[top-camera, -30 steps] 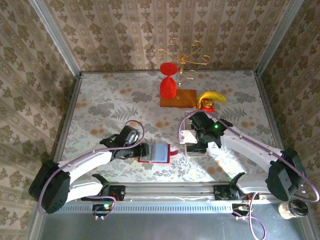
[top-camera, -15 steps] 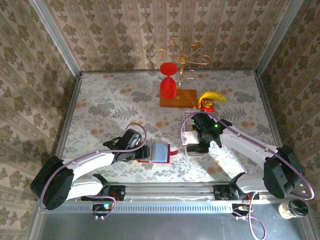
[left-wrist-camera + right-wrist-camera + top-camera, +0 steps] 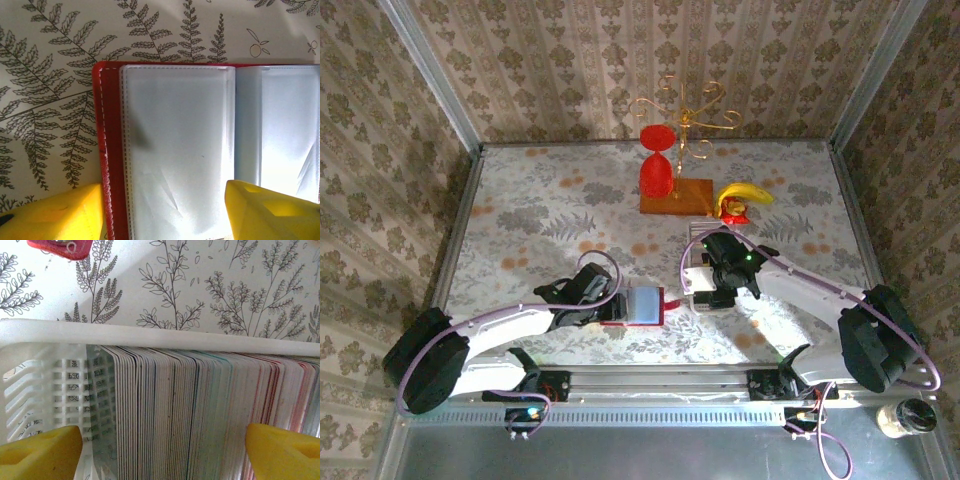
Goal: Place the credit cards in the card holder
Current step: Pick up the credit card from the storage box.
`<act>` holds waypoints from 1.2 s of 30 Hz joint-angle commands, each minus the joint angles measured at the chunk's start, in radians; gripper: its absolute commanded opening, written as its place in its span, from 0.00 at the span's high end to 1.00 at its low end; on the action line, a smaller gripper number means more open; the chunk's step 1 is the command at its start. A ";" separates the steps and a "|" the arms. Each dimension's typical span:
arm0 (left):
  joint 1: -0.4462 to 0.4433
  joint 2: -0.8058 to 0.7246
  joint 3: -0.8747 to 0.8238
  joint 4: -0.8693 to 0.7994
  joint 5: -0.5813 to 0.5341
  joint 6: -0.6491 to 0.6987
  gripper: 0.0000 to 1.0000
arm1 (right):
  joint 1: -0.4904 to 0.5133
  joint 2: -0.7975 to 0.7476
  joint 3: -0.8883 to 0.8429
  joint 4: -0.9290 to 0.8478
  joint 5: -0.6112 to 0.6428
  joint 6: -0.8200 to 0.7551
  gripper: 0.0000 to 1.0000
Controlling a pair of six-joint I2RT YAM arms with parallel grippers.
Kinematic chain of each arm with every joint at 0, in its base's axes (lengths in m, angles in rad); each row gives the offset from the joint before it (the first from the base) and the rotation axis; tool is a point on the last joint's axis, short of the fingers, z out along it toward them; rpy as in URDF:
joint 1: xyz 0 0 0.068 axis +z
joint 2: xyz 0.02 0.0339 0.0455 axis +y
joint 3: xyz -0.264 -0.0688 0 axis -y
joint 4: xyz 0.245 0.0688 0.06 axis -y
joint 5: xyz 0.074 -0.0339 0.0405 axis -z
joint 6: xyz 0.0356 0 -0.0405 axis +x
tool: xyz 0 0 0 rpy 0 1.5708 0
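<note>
The red card holder [image 3: 645, 305] lies open on the patterned cloth, its pale blue-grey inside up. In the left wrist view its clear sleeves [image 3: 180, 150] and red edge [image 3: 111, 150] are close below. My left gripper [image 3: 162, 215] [image 3: 612, 306] is open: one yellow finger [image 3: 50, 215] sits outside the red edge, the other over the sleeve near the spine. The credit cards [image 3: 200, 415] stand on edge in a tight row inside a white slotted tray [image 3: 150, 332] [image 3: 692, 274]. My right gripper [image 3: 162, 455] [image 3: 716, 288] hangs open over the row, its fingers well apart.
At the back stand a red goblet glass [image 3: 656, 175], a brown wooden board [image 3: 678, 196] with a gold wire stand [image 3: 685, 110], and a banana [image 3: 745, 193] on something red. Metal-framed walls close in the table. A jar [image 3: 905, 418] sits off the near right corner.
My left gripper has slid further right over the card holder, its jaws a little narrower, and the holder has shifted slightly right. The right gripper has barely moved above the cards.
</note>
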 commanded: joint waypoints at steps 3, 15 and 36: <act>-0.017 -0.055 0.011 -0.085 -0.008 -0.020 0.36 | 0.003 -0.004 -0.034 0.061 0.004 -0.054 0.15; -0.014 -0.180 -0.010 -0.163 -0.061 -0.031 0.39 | 0.010 -0.081 -0.047 0.037 0.016 -0.091 0.37; 0.045 -0.281 -0.081 -0.090 0.015 -0.084 0.39 | 0.019 -0.137 -0.046 -0.035 -0.002 -0.071 0.77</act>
